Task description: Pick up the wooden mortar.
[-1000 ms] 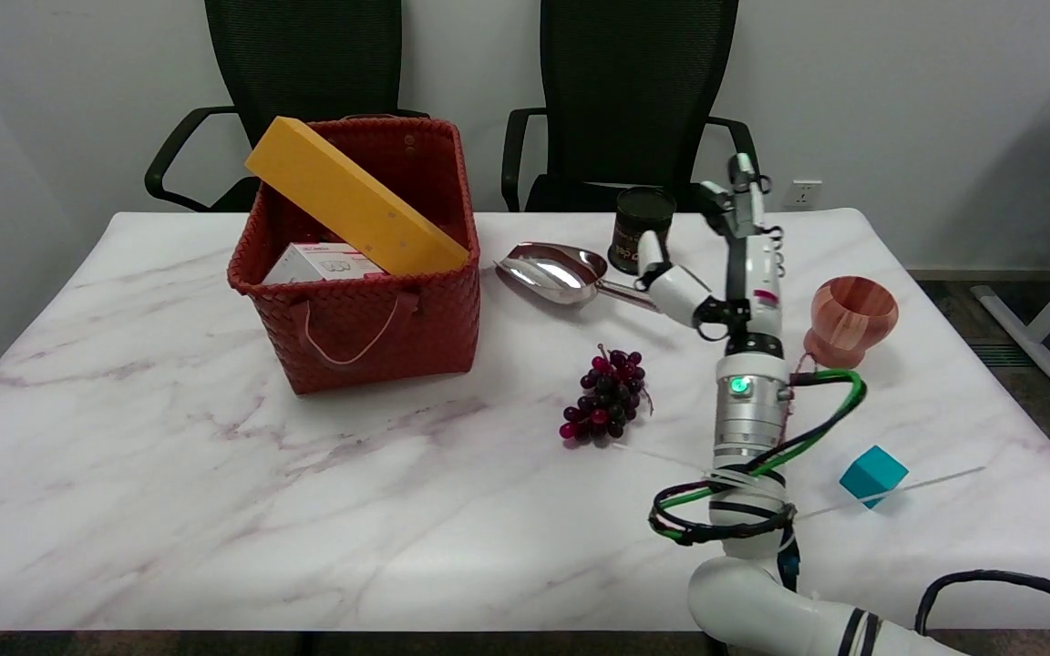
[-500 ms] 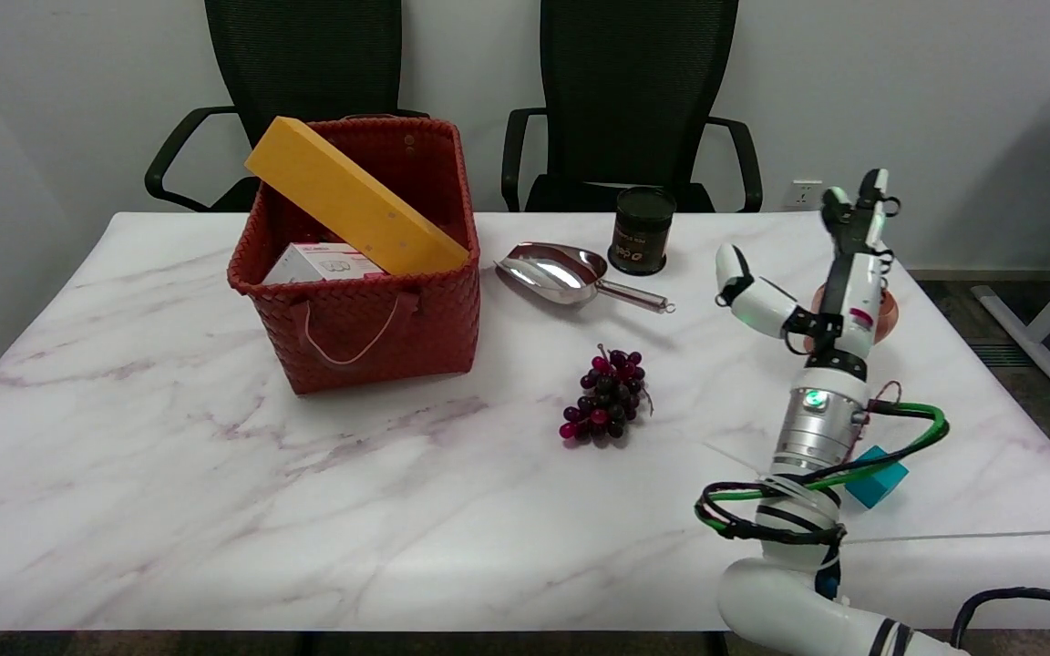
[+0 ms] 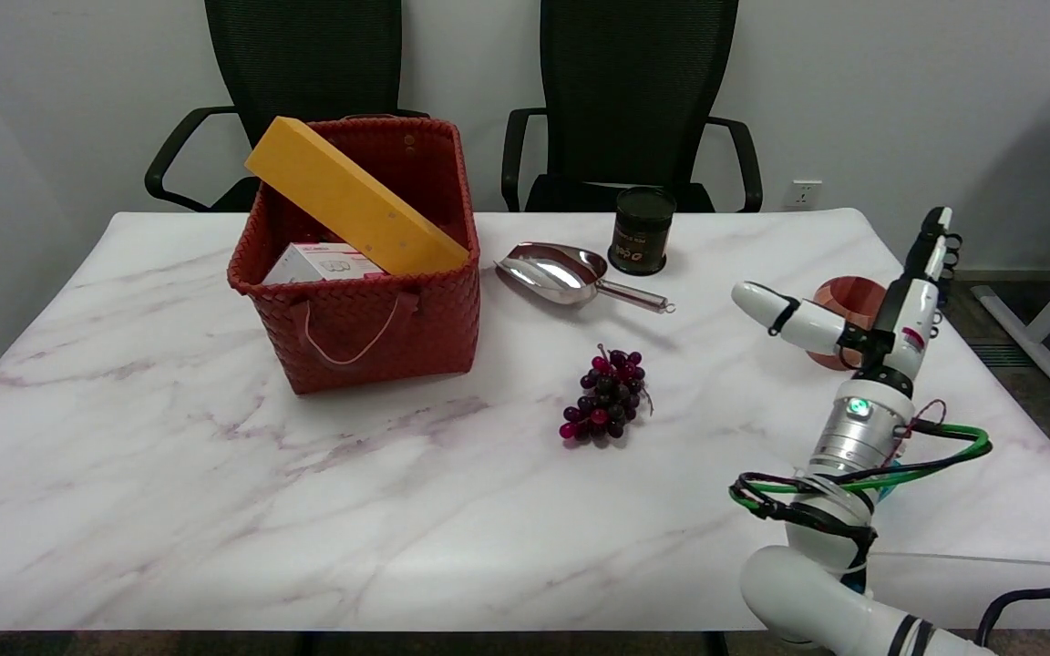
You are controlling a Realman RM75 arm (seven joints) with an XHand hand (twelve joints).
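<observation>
Since half a second ago we see the right hand (image 3: 880, 314) has swung further right and lower, its thumb and fingers spread apart, holding nothing. It now covers part of the wooden mortar (image 3: 839, 296), which stands on the table (image 3: 215, 474) just behind the hand; a reddish-brown rim and some base show.

even, bright overhead light fills the scene. the red basket (image 3: 356, 282) casts only a soft, short shadow on the marble table (image 3: 215, 492) at its base. right of the basket, the metal scoop (image 3: 557, 271) shows white glare. focus is sharp throughout.
</observation>
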